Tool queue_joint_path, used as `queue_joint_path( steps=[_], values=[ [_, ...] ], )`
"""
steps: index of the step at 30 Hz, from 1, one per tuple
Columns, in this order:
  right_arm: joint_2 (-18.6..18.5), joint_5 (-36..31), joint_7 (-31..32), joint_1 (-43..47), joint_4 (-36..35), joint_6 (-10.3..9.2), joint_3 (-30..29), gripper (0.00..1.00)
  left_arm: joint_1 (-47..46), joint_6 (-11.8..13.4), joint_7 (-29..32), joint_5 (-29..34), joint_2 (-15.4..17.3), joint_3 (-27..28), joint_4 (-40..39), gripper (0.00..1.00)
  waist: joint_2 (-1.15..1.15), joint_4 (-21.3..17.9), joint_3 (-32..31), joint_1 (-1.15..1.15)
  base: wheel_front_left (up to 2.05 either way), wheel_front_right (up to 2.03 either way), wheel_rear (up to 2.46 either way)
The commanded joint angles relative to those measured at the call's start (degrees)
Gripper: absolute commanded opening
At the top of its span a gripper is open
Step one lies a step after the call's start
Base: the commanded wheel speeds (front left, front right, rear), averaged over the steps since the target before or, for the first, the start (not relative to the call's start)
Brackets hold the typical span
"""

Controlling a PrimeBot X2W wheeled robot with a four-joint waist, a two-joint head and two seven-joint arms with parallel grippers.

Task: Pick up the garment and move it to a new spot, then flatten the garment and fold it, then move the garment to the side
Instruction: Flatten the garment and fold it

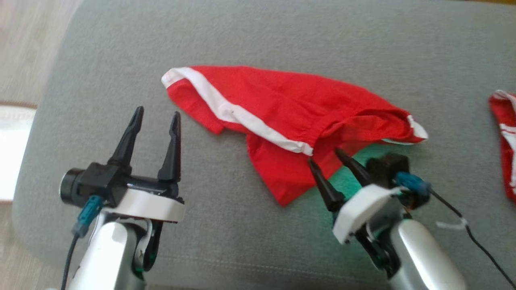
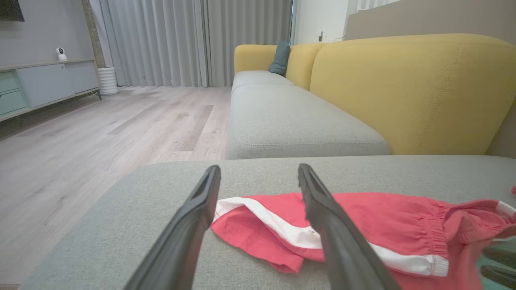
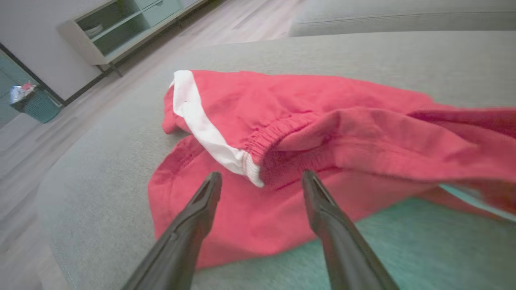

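You've got the garment as soft matt red cloth, creased, with a smooth white band and a gathered elastic edge; the grey cushion is coarse-weave matt fabric with a stitched seam. On the left gripper and right gripper you see matt dark plastic-looking fingers, smooth white collars and a glossy silver forearm shell. Note the yellow backrest in fine matt upholstery, the floor in pale wood-grain planks with low sheen, and the curtains in pleated grey cloth.
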Motion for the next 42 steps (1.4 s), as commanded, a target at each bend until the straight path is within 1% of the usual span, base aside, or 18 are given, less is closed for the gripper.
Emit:
queue_joint_path(
  steps=[1,3,4,9,10,11,12,18,22,28,31,38,42],
  values=[
    [0.08,0.98,-1.25,-3.50,0.93,-0.05,2.79,1.00,-2.91,-0.43,-0.70,0.59,0.25,1.89,-1.92,1.00,0.00,1.57,1.50,0.00,0.00,0.00,0.00],
    [0.02,1.75,-2.05,-5.55,3.58,-0.05,4.19,1.00,-3.20,-0.71,-0.70,0.85,-0.16,1.99,-1.79,1.00,0.00,1.93,1.91,0.00,0.00,0.00,0.00],
    [0.02,1.75,-2.05,-5.55,3.58,-0.05,4.19,1.00,-3.20,-0.71,-0.70,0.85,-0.16,1.99,-1.79,1.00,0.00,1.93,1.91,0.00,0.00,0.00,0.00],
    [-0.25,3.81,-4.09,-9.27,8.44,-0.05,6.52,1.00,-3.69,-1.36,-0.70,1.44,-0.89,2.50,-1.49,1.00,0.00,2.28,2.45,0.00,0.00,0.00,0.00],
    [-0.30,4.26,-4.42,-9.85,9.07,-0.05,6.97,0.80,-3.74,-1.48,-0.70,1.54,-1.00,2.65,-1.47,1.00,0.00,2.25,2.51,0.00,0.00,0.00,0.00],
    [-0.47,5.12,-5.10,-10.79,10.16,-0.05,7.81,0.12,-3.82,-1.68,-0.70,1.79,-1.22,2.89,-1.40,1.00,0.00,2.18,2.53,0.00,0.00,0.00,0.00],
    [-0.57,5.60,-5.55,-11.17,10.54,-0.05,8.19,0.00,-3.83,-1.79,-0.70,1.90,-1.33,3.00,-1.35,1.00,0.00,2.13,2.50,0.00,0.00,0.00,0.00],
    [-1.25,8.61,-7.74,-12.17,10.69,-0.05,9.99,0.00,-3.63,-2.27,-0.70,2.60,-1.67,3.88,-1.26,1.00,0.00,1.39,2.31,0.00,0.00,0.00,0.00],
    [-2.29,10.37,-8.07,-11.41,8.87,-0.05,9.22,0.00,-3.36,-2.35,-0.70,3.06,-1.76,4.58,-1.35,1.00,0.00,0.30,2.18,0.00,0.00,0.00,0.00],
    [-5.25,10.54,-5.81,-8.11,5.17,-0.05,4.34,0.00,-3.02,-2.56,-0.70,3.62,-1.91,5.38,-1.57,1.00,0.00,-1.94,2.15,0.00,0.00,0.00,0.00],
    [-6.11,10.05,-4.29,-6.06,2.97,-0.05,1.31,0.00,-2.89,-2.70,-0.70,3.85,-1.97,5.70,-1.66,1.00,0.00,-3.09,2.18,0.00,0.00,0.00,0.00],
    [-6.59,8.75,-0.40,-0.46,-2.03,-0.05,-5.04,0.00,-2.81,-3.21,-0.70,4.31,-2.16,6.06,-1.83,1.00,0.00,-4.84,2.48,0.00,0.00,0.00,0.00],
    [-6.68,8.12,1.45,2.93,-3.64,-0.05,-8.16,0.00,-2.95,-3.49,-0.70,4.53,-2.28,6.26,-1.78,1.00,0.00,-5.28,2.65,0.00,0.00,0.00,0.00]
  ],
)
